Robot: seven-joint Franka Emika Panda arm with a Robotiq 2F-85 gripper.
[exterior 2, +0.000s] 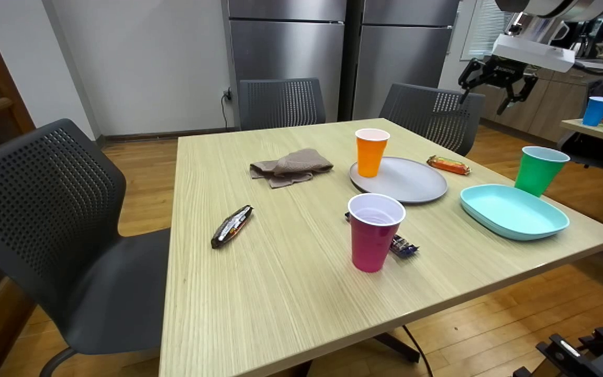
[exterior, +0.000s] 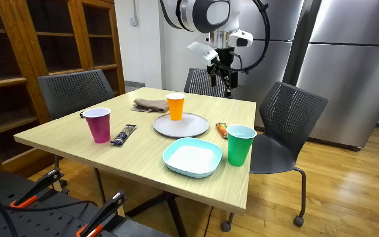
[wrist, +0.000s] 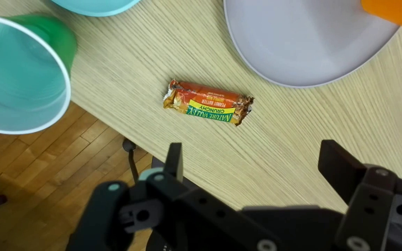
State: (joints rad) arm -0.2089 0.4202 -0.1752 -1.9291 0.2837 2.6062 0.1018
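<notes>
Blocky black jaws, widely spread, well clear of an oblong, crinkly granola bar (wrist: 208, 103) on the grained tabletop (wrist: 284, 129).

Exterior views: above table (exterior: 143, 154), facing fridges (exterior 2: 287, 57); wrist view: close, downward; all share: granola bar (wrist: 208, 102)

- Floor (exterior: 350, 171): glossy wood strips; I record bright reflections on the boards.
- Wall (exterior 2: 149, 63): white, with dark baseboard (exterior 2: 165, 136) and an outlet (exterior 2: 226, 95).
- Refrigerators (exterior 2: 286, 63): two, brushed-steel fronts, standing side by side with a dark strip between.
- Cabinet (exterior: 28, 46): brown wood, glazed doors; I find its interior dark.
- Counter (exterior 2: 259, 272): pale wood-grain top, dark legs.
- Chairs (exterior: 293, 113): three about the counter, dark grey, perforated backs.
- Window blind (exterior 2: 486, 34): slatted, bright, visible only in part from my remote station.
</notes>
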